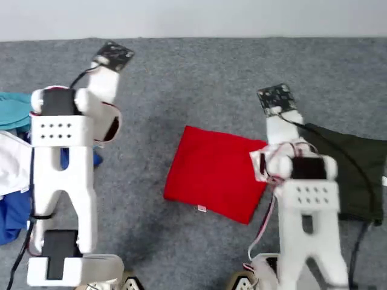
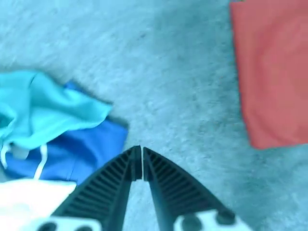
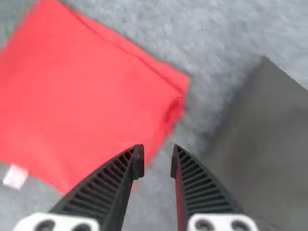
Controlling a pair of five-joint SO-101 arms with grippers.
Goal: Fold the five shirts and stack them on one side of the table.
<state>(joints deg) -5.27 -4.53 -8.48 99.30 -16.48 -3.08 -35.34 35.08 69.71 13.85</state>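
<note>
A folded red shirt [image 1: 214,172] lies in the middle of the grey table. My right gripper [image 3: 156,151] hangs just above its edge [image 3: 86,106] nearest the dark shirt [image 3: 260,139], fingers slightly open with nothing between them. The dark shirt [image 1: 351,172] lies flat at the right edge, partly under the right arm [image 1: 305,181]. My left gripper [image 2: 142,153] is shut and empty above bare table, close to a heap of a teal shirt [image 2: 48,110], a blue shirt [image 2: 91,147] and a white shirt [image 2: 29,197]. The red shirt [image 2: 272,72] lies farther off.
The teal shirt [image 1: 13,112], white shirt [image 1: 12,163] and blue shirt [image 1: 15,214] are bunched at the table's left edge, partly behind the left arm [image 1: 60,127]. Bare grey table [image 1: 199,78] stretches across the back.
</note>
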